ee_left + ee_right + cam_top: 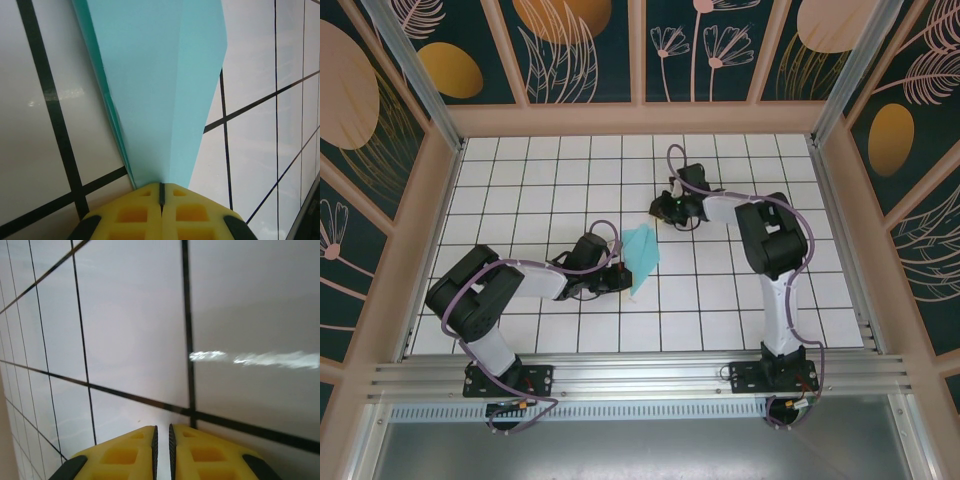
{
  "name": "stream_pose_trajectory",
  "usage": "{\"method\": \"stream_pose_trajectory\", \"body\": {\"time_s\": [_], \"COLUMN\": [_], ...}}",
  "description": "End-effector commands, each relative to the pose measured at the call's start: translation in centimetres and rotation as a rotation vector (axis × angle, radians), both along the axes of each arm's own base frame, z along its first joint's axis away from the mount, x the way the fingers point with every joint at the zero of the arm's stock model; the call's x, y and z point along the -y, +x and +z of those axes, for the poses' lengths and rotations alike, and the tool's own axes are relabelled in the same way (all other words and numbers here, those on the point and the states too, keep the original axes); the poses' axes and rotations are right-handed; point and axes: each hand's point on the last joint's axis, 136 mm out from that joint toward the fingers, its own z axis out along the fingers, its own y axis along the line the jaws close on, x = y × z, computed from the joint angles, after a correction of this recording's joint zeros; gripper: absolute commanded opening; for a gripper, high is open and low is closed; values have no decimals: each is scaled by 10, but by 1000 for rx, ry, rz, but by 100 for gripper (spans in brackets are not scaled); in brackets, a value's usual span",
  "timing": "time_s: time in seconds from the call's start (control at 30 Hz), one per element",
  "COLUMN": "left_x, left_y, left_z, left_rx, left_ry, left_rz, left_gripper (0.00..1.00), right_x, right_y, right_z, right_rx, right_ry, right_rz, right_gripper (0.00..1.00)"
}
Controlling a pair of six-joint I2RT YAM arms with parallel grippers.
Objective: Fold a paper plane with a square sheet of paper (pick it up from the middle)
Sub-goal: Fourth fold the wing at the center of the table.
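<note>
The left tool (161, 192) is pinching the paper plane (642, 255) by its narrow end, its length running towards the near-shut, empty right tool (658, 211).

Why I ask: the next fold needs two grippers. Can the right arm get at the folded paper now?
Probably yes: the right gripper hovers beyond the far end of the folded paper, only tiles between; the left gripper pinches its near tip.

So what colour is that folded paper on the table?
The folded paper is plain light turquoise-blue, no pattern; the left wrist view shows it best.
</note>
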Motion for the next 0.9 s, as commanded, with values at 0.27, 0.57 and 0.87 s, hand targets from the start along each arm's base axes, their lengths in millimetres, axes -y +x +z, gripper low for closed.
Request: {"method": "stream_pose_trajectory", "body": {"time_s": [0.27,0.57,0.87], "left_x": [-63,-39,-47], "left_y": [-56,-25,-11], "left_z": [-59,1,46], "left_rx": [-89,69,177], "left_ry": [354,252,189], "left_rz": [-154,-128,12], "left_gripper": [0,2,9], "right_x": [0,-37,-41], "right_y": [-64,-132,-132], "right_z": [73,42,6], "right_rx": [147,54,4], "right_ry": [18,41,0], "right_rz": [58,160,160], "right_gripper": [20,17,16]}}
